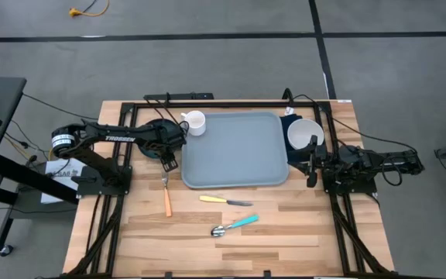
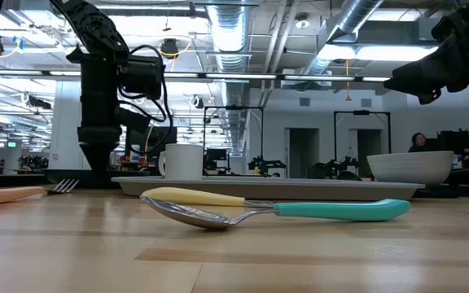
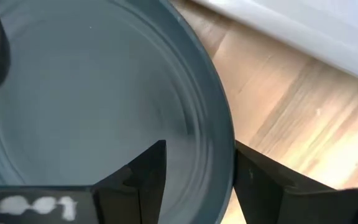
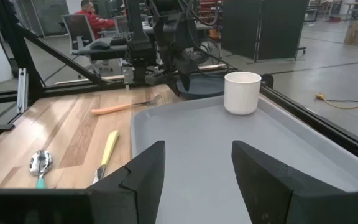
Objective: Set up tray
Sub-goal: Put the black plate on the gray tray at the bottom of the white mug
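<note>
The grey-blue tray lies flat at the table's middle. A white mug stands at its far left corner. Left of the tray lies a dark teal plate, mostly hidden under my left arm in the high view. My left gripper is open and points down over the plate's rim on the side toward the tray. My right gripper is open, level, at the tray's right edge, pointing left across the tray. It touches nothing. My left gripper comes from above and straddles the plate's rim on the tray side. One finger stands over the plate's inside and the other outside it. The plate lies flat on the table. I cannot tell whether the fingers touch the rim.
A white bowl sits on a dark navy napkin right of the tray, just beyond my right gripper. An orange-handled fork, a yellow-handled knife and a teal-handled spoon lie on the near wood.
</note>
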You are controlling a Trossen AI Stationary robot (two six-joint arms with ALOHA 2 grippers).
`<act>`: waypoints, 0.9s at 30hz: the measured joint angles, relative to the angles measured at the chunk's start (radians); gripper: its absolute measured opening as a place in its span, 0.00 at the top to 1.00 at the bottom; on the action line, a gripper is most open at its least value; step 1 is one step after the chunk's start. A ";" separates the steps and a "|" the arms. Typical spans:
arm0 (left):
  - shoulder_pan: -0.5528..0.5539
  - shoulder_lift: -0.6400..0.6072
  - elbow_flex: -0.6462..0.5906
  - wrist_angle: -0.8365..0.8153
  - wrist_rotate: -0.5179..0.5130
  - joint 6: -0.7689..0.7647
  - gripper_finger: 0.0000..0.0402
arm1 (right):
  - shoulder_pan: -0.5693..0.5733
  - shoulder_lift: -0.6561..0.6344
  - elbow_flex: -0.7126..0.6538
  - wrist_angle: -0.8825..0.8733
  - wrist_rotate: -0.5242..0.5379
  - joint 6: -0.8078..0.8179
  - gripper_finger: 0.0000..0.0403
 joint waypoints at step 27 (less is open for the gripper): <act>0.000 0.000 0.000 -0.028 -0.036 -0.024 1.00 | 0.000 0.000 0.000 0.001 0.000 0.000 0.56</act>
